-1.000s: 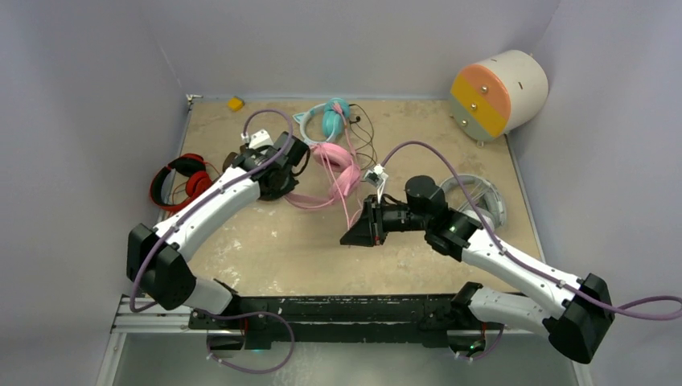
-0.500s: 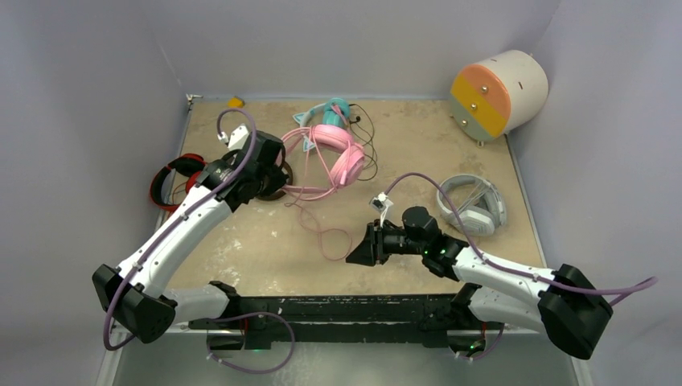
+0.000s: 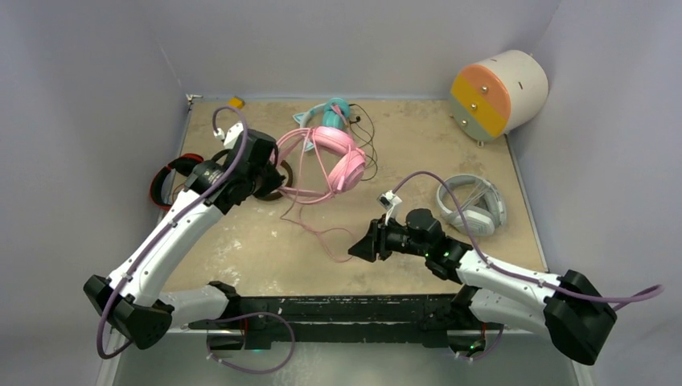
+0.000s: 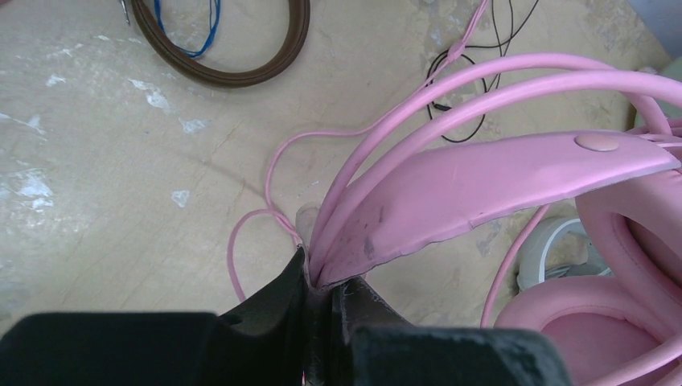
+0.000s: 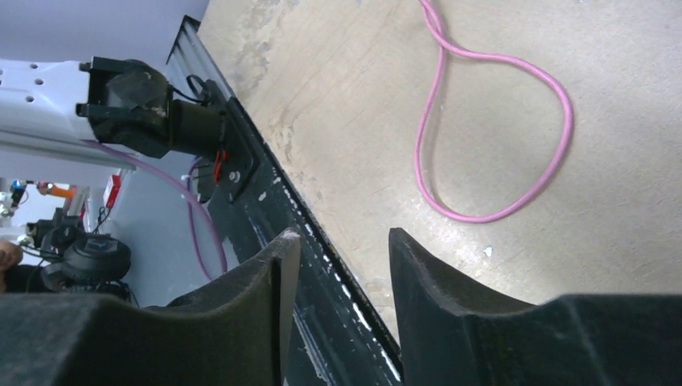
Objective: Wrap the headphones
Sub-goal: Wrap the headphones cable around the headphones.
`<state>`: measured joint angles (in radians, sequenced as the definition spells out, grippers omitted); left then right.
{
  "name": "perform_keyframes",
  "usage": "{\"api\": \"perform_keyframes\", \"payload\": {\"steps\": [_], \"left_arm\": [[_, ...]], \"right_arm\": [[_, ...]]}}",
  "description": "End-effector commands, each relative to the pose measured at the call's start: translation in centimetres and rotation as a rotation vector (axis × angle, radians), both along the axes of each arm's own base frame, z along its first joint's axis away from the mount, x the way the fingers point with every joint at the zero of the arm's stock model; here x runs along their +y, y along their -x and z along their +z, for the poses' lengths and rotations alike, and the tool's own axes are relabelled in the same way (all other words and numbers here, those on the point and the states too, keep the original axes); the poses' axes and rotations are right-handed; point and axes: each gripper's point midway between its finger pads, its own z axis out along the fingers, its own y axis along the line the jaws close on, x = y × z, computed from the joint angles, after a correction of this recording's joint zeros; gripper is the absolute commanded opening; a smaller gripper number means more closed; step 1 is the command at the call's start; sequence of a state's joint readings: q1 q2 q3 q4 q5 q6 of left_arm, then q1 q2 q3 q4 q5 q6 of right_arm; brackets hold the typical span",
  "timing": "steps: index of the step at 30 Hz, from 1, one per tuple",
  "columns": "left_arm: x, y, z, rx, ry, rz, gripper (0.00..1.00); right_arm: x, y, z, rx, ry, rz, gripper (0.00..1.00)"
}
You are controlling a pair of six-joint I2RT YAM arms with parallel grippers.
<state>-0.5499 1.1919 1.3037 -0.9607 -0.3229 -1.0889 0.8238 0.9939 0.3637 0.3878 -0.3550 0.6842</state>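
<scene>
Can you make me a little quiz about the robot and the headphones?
1. True or false: the right gripper is holding the pink cord.
2. What colour are the headphones that the left gripper pinches by the headband? A red, B pink, C grey-white.
3. Fill the gap: the loop of the pink cord lies flat on the ___.

Key: 1 false, its jaws stand open with nothing between them. 2 B. 3 table.
</scene>
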Motion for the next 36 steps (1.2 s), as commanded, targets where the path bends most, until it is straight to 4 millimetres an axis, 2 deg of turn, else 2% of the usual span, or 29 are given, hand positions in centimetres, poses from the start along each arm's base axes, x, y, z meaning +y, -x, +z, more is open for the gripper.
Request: {"api": "perform_keyframes", "payload": {"steps": [1, 8, 10, 12, 16, 21, 26, 36], "left_arm": [[0.8, -0.3, 6.6, -0.177, 0.053, 0.007, 0.00], [1.3, 0.6, 8.6, -0.216, 0.055, -0.021, 0.00], [1.2, 0.8, 8.9, -0.221, 0.065, -0.028, 0.00], [1.1, 1.0, 9.0, -0.223, 0.073, -0.034, 0.00], [0.9, 1.2, 9.0, -0.206, 0.073, -0.051, 0.00], [0.5, 1.5, 9.0, -0.193, 0.083, -0.074, 0.00], [0.4, 1.7, 9.1, -0.195, 0.088, -0.081, 0.00], [0.2, 2.1, 10.6, -0.209, 0.105, -0.108, 0.00]], "right_arm": [[-0.1, -1.2, -0.8, -0.029, 0.041, -0.043, 0.50], [3.1, -3.2, 0.5, -0.027, -0.083, -0.049, 0.60], [4.6, -3.0, 1.7, -0.125, -0.152, 0.046, 0.67], [5.8, -2.7, 2.1, -0.272, -0.190, 0.144, 0.78], [7.8, -4.6, 1.5, -0.439, -0.201, 0.176, 0.86], [10.8, -7.0, 1.3, -0.499, -0.228, 0.159, 0.85], [12.6, -8.8, 1.2, -0.571, -0.218, 0.156, 0.76], [14.7, -9.5, -0.5, -0.633, -0.252, 0.210, 0.76]]}}
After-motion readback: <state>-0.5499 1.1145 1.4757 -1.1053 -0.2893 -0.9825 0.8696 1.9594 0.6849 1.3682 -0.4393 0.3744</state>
